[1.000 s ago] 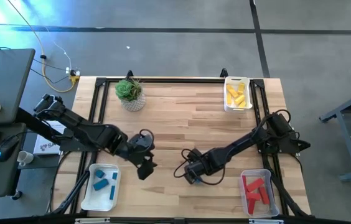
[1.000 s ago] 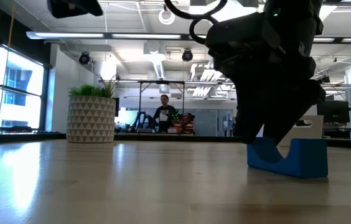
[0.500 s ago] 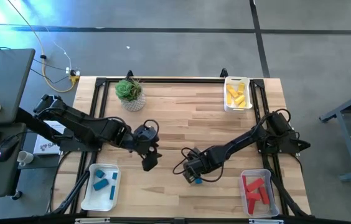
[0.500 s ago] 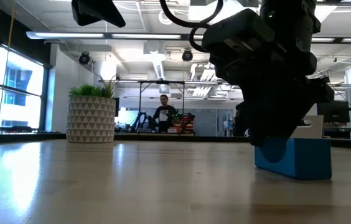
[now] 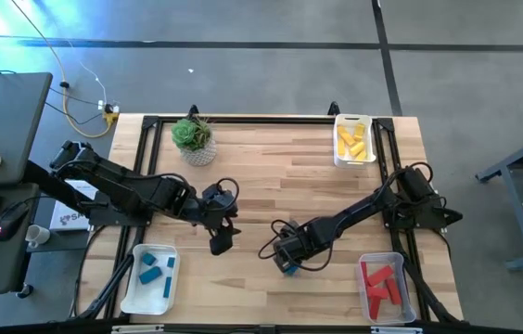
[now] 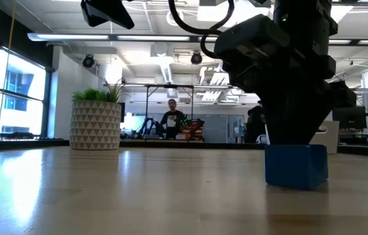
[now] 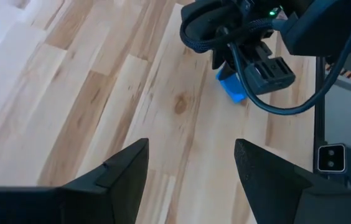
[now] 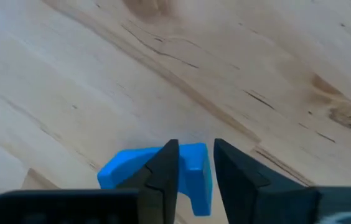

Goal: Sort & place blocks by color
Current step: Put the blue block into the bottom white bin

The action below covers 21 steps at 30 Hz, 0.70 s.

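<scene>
A blue block (image 6: 295,166) stands on the wooden table near its front edge, right of the middle; it also shows in the high view (image 5: 288,270). My right gripper (image 8: 191,168) comes down on it from above and is shut on it. My left gripper (image 5: 222,239) hangs open above the table to the left of the block, its two fingers wide apart with nothing between them (image 7: 191,168). Other blue blocks lie in a white tray (image 5: 150,276) at the front left, yellow blocks in a tray (image 5: 354,139) at the back right, and red blocks in a tray (image 5: 382,283) at the front right. My right gripper pinches one end of the blue block (image 8: 195,163) between its two fingers; the rest of the block sticks out past one finger (image 8: 166,168). The fingers point down from above. The block stands with its underside on the table (image 6: 171,196).
A small potted plant (image 5: 193,139) in a white patterned pot stands at the back left. A black frame (image 5: 243,119) runs along the table's edges. Bare wood lies between the two arms and toward the far edge. A person shows far off in the room (image 6: 172,117).
My right gripper has shut on the blue block, which has turned about on the table and now shows a narrower face in the low view. My left gripper has moved a little toward the table's far edge and has stayed open.
</scene>
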Available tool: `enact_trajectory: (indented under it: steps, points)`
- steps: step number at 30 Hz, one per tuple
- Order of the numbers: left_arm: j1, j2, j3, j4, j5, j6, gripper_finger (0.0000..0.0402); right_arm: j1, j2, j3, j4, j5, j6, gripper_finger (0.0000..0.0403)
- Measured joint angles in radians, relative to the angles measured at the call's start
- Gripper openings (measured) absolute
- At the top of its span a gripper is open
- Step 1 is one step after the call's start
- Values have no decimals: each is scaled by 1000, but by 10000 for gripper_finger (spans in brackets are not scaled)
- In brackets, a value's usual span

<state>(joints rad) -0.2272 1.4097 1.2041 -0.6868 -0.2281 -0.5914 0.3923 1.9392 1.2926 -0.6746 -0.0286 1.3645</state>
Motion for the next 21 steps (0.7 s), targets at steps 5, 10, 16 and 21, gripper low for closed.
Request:
enact_trajectory:
  steps: [5,10,16,21]
  points:
    - [0,0,0,-1,0,22,223,0,0,0,3,-22,-72,83]
    - [0,0,0,-4,0,29,223,0,0,1,6,-32,-108,116]
    - [0,0,0,-4,1,28,223,0,0,1,4,-61,-116,177]
    - [0,0,0,-4,1,27,223,29,0,1,-25,-50,-108,186]
